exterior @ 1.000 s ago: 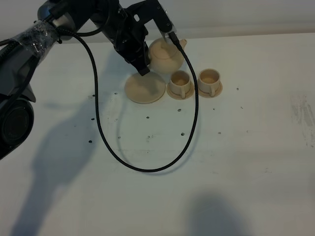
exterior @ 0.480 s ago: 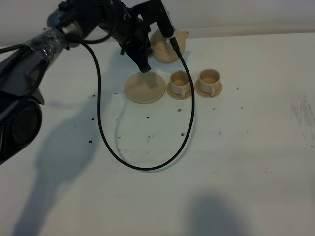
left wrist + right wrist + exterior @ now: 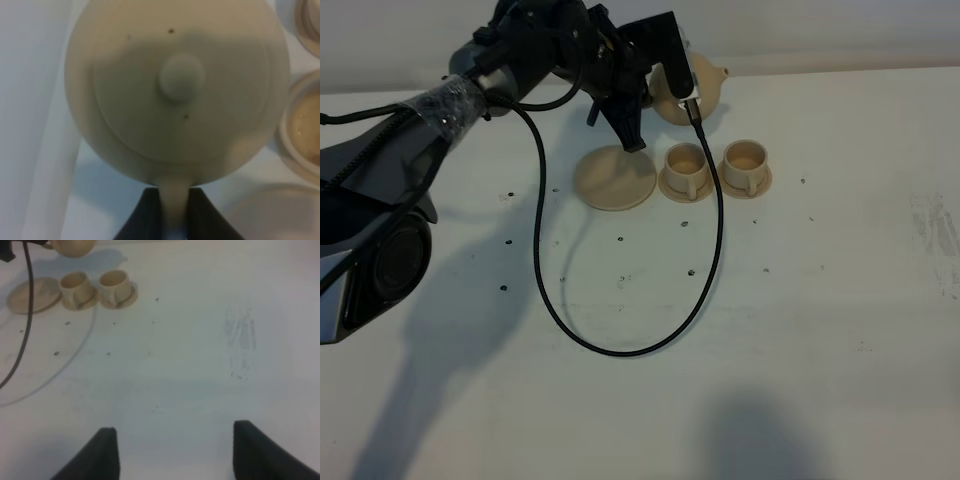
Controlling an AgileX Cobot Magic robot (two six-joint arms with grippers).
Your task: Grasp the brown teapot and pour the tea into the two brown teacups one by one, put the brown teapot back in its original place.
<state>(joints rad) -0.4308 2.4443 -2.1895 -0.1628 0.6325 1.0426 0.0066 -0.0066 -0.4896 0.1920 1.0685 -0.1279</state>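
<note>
My left gripper (image 3: 642, 125) (image 3: 175, 210) is shut on the loop handle of the brown teapot (image 3: 700, 88) (image 3: 177, 90). It holds the pot upright behind the nearer teacup, lid knob up and spout pointing right. The wrist camera block hides part of the pot. The two brown teacups (image 3: 686, 165) (image 3: 746, 160) stand on their small saucers, side by side. The original place, a wider flat saucer (image 3: 615, 178), lies bare to their left. The right wrist view shows the teapot (image 3: 75, 246) and cups (image 3: 75, 287) (image 3: 116, 285) far off. My right gripper (image 3: 175, 455) is open over bare table.
A black cable (image 3: 620, 345) hangs from the left wrist and loops over the table in front of the saucers. The table's far edge runs just behind the teapot. Grey scuff marks (image 3: 935, 240) mark the right side.
The left gripper has carried the teapot to the right and farther back, from beside the wide saucer to behind the cups. The cable loop swung with it.
</note>
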